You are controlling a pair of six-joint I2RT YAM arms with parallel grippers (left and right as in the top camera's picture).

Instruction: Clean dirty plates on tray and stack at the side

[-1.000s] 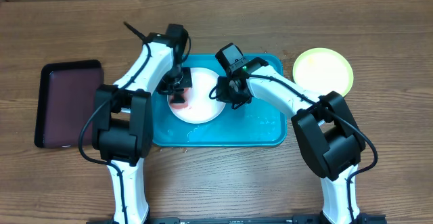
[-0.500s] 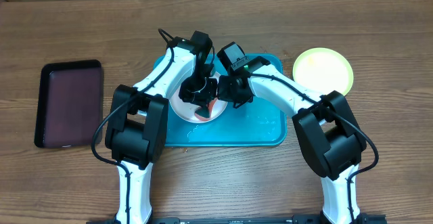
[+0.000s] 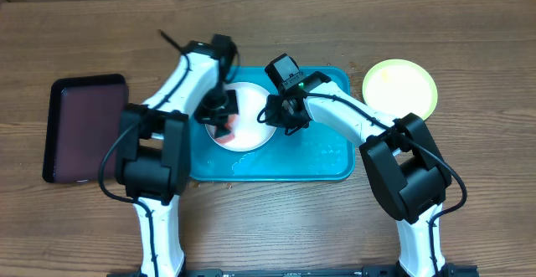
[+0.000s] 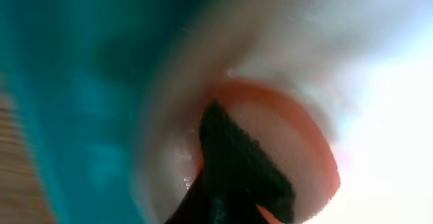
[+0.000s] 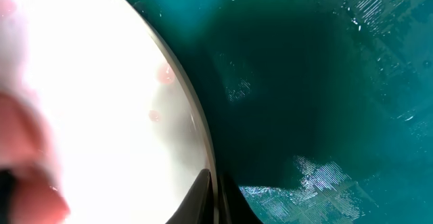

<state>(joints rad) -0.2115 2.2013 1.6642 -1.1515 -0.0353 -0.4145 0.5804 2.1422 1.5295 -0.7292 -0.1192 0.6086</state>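
White plate (image 3: 249,120), rim clamped by right pincer (image 3: 271,115), left pincer (image 3: 219,115) gripping red sponge (image 3: 221,130), open tray (image 3: 325,156) floor rightward

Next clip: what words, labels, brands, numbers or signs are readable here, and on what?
None readable. No print shows on the white plate, red sponge, blue tray, yellow-green plate or dark tray.
The right arm carries a small green light, not text.
The left wrist view is too blurred to read anything.

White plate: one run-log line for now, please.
left pincer: shut on red pad, on white plate | right pincer: shut on plate rim | yellow-green plate: beside tray
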